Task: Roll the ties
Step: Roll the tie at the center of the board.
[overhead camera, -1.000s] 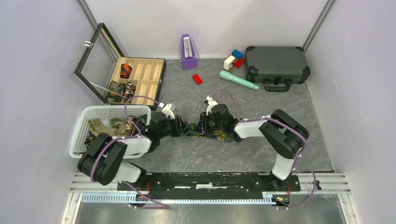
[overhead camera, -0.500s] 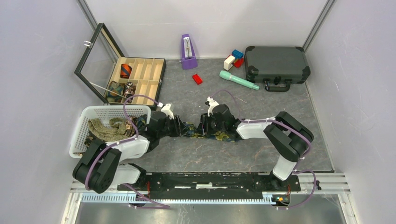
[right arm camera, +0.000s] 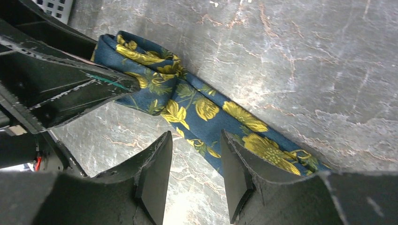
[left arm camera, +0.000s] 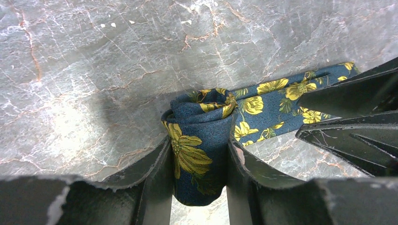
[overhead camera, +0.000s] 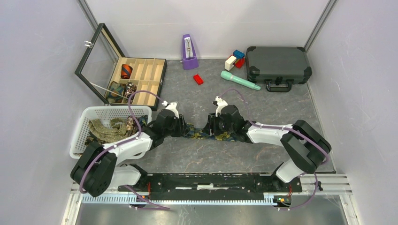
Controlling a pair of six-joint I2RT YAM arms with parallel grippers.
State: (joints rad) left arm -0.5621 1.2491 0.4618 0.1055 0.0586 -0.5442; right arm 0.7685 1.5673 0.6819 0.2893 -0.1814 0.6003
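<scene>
Marbled tabletop [overhead camera: 197, 161], one navy tie [left arm camera: 195, 150]

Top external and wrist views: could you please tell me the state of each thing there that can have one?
Navy necktie with yellow flowers: partly rolled, tail flat on table.
Left gripper: shut on the coil.
Right gripper: open, holding nothing.
Glass-lidded wooden box: lid open.
White plastic basket: holding loose ties.
Dark grey case: closed.
Purple metronome: upright.

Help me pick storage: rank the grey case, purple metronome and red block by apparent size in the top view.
Largest first: grey case, purple metronome, red block. All sit far back, so distance barely matters.
</scene>
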